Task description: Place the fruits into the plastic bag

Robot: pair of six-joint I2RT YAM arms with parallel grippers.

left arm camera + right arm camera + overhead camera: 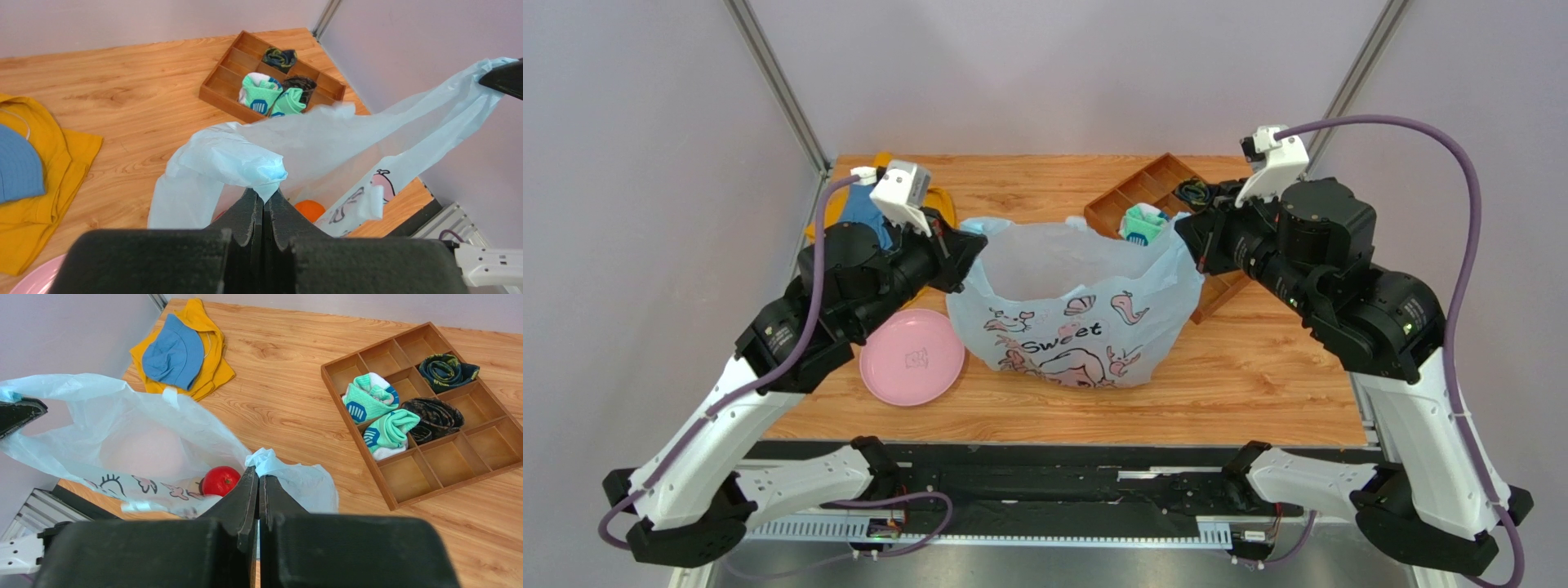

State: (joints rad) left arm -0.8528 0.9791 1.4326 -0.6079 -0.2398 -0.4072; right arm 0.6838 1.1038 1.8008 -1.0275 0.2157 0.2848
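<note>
The pale blue plastic bag (1075,306) with its pink cartoon print hangs stretched between both arms over the middle of the table. My left gripper (264,195) is shut on the bag's left handle (245,162). My right gripper (258,471) is shut on the right handle (288,474). Inside the bag I see an orange (309,209) in the left wrist view and a red apple (220,480) in the right wrist view. Other fruits are hidden by the plastic.
A pink plate (912,357) lies left of the bag. A blue cloth on a yellow cloth (178,352) sits at the back left. A wooden divided tray (430,404) holding rolled socks stands at the back right.
</note>
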